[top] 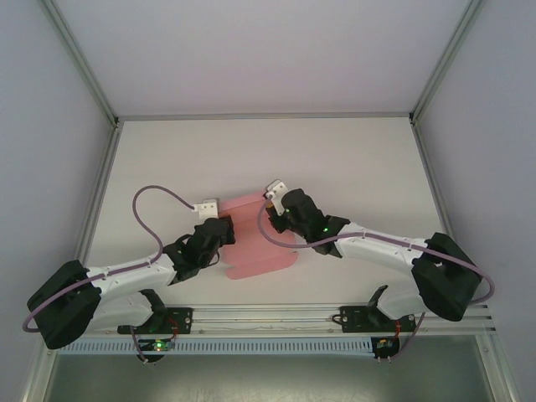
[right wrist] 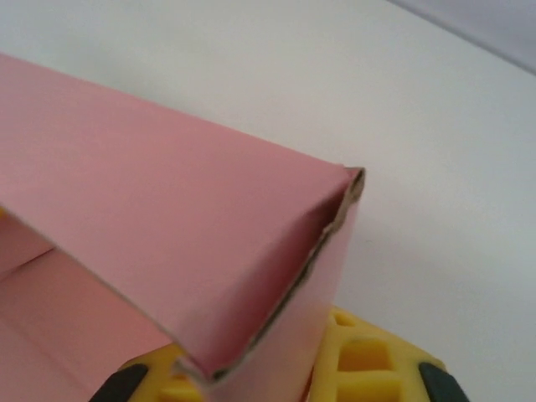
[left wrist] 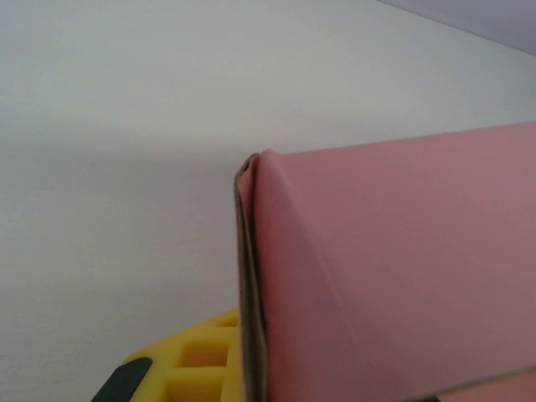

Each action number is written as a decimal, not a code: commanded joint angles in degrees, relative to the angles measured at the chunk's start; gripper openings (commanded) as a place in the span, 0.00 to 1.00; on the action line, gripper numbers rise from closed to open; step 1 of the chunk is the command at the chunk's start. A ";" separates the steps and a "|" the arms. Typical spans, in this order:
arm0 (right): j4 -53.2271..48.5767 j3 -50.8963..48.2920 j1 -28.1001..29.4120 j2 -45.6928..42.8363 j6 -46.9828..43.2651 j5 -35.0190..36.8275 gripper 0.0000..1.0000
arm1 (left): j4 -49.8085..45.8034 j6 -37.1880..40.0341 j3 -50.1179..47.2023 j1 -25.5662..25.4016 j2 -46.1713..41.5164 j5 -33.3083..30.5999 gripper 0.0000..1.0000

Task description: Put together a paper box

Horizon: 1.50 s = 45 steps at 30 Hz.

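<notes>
Nearest of all, the left arm base [top: 155,322] and the right arm base [top: 368,316] sit bolted to a rail [top: 268,318] along the near edge of the white table [top: 335,159]. From the left, the left gripper [top: 224,226] reaches in to the left edge of the paper box [top: 260,255] and is clenched on that edge; its wrist view shows a raised pink wall [left wrist: 402,251] folded up just beside a yellow finger [left wrist: 201,360]. The pink card lies near the middle of the table between the two grippers, partly flat, with its sides lifted. On the right, the right gripper [top: 272,219] meets the card's right side. There a folded wall [right wrist: 167,218] stands over the yellow fingers [right wrist: 368,360], and I cannot tell whether those jaws are closed.
</notes>
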 commanded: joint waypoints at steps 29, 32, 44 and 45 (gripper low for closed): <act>-24.49 7.60 -0.56 7.91 25.49 63.15 0.00 | -55.84 -41.53 17.44 0.65 10.44 -26.17 0.00; -19.49 5.47 -0.91 6.32 22.49 59.06 0.00 | -48.21 -34.05 15.60 0.61 8.83 -24.05 0.00; 16.81 -4.28 -1.11 4.08 9.08 11.80 0.24 | -13.58 -9.73 7.89 0.48 1.47 -5.08 0.00; 17.67 -4.43 -1.12 4.44 9.50 9.55 0.29 | -13.00 -9.79 7.82 0.49 1.40 -4.74 0.00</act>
